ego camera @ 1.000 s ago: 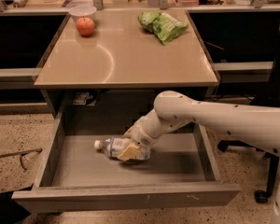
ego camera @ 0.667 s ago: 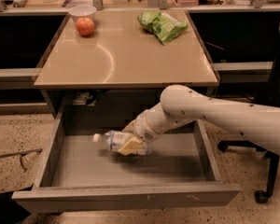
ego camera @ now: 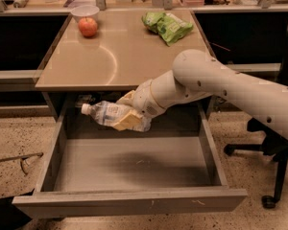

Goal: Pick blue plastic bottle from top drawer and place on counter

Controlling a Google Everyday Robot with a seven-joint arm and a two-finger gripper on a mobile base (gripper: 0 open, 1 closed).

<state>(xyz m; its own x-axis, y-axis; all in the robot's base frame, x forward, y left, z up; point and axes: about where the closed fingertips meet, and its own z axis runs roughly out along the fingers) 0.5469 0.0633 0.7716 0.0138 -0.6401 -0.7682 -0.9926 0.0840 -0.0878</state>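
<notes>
Camera view: the gripper (ego camera: 126,110) hangs above the open top drawer (ego camera: 129,201), just below the counter (ego camera: 115,56) front edge. Its fingers (ego camera: 126,123) are closed around the blue plastic bottle (ego camera: 102,113), one above and one below the label end. The bottle lies sideways in the air (white cap pointing left), clear of the drawer floor.

- The blue plastic bottle (ego camera: 108,114) has been lifted clean off the floor of the top drawer (ego camera: 134,171), where it was lying a second ago.
- The tool (ego camera: 127,110), clamped on the bottle, has been raised with it and is now held just under the tabletop's (ego camera: 129,56) front edge.
- The arm's elbow has been brought up too.
</notes>
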